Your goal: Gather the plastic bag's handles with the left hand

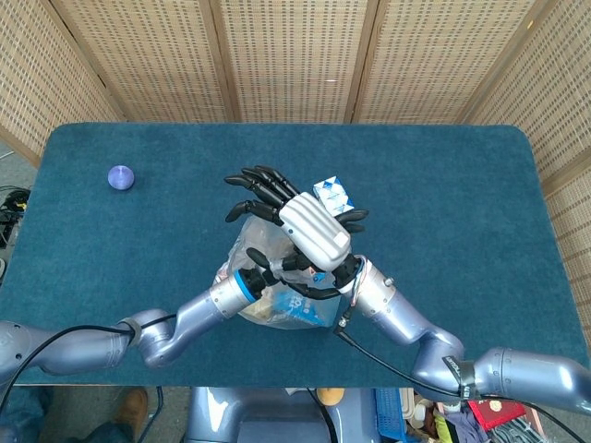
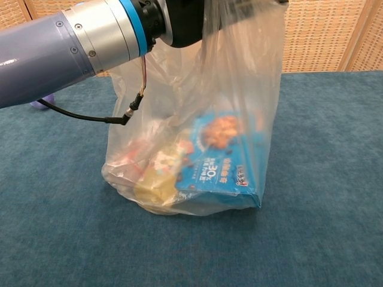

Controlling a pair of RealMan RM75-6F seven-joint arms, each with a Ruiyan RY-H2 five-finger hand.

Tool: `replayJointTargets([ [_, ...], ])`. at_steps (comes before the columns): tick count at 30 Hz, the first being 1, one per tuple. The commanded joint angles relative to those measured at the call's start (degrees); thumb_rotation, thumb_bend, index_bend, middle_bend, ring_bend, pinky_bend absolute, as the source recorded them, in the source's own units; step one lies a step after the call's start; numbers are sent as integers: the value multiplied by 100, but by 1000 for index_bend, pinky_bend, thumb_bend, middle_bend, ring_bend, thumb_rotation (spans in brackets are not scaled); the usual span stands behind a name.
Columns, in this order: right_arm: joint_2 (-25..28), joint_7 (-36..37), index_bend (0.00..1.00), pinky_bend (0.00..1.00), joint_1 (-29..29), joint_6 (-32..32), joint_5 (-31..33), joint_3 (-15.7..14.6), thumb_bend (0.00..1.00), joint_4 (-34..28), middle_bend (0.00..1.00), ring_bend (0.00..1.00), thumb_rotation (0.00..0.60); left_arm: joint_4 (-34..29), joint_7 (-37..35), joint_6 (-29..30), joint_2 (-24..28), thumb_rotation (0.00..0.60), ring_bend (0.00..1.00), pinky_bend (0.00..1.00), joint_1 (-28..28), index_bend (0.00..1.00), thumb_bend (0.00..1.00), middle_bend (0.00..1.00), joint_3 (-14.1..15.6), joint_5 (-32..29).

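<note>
1. Standing near the middle of the table (image 1: 443, 175), a little toward its near edge, the plastic bag (image 2: 197, 143) rests its bottom on the blue cloth while its top is drawn upward, so the sides hang taut and the load stays settled.
2. Inside, a blue snack box (image 2: 218, 161) leans against lighter packets (image 2: 152, 170); their weight seems to anchor the bag while the top is worked.
3. The left hand (image 1: 277, 274) reaches in at the bag's mouth with dark fingers curled round the bunched plastic there, apparently gripping the handles, though the handles themselves are hidden.
4. The right hand (image 1: 300, 217) sits directly above, fingers spread apart and holding nothing I can see, likely steadying or covering the mouth.
5. A purple ball (image 1: 121, 176) lies well apart, near the far left corner.
</note>
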Motion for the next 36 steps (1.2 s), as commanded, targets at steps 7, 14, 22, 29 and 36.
replayJointTargets([
  [7, 43, -72, 320, 0, 25, 19, 47, 58, 414, -61, 125, 0, 600, 2, -55, 15, -107, 564, 111, 115, 54, 59, 252, 0, -63, -14],
  [14, 83, -131, 320, 0, 8, 33, 84, 53, 414, -111, 125, 0, 600, -56, 217, 171, -186, 549, 99, 102, 169, 62, 253, 0, -176, -114],
  [22, 127, -145, 315, 0, -10, 68, 101, 73, 377, -162, 125, 0, 600, -218, 487, 55, -134, 524, 59, 8, 196, 58, 253, 0, -248, -184],
  [29, 160, -142, 280, 0, -46, 101, 80, 53, 185, -149, 125, 0, 600, -287, 666, -57, -120, 499, 56, 0, 216, 60, 254, 0, -295, -275],
  [36, 280, -183, 54, 0, -97, 81, 66, 19, 0, -130, 103, 0, 600, -295, 708, -75, -121, 528, 56, 0, 254, 67, 253, 0, -322, -296],
])
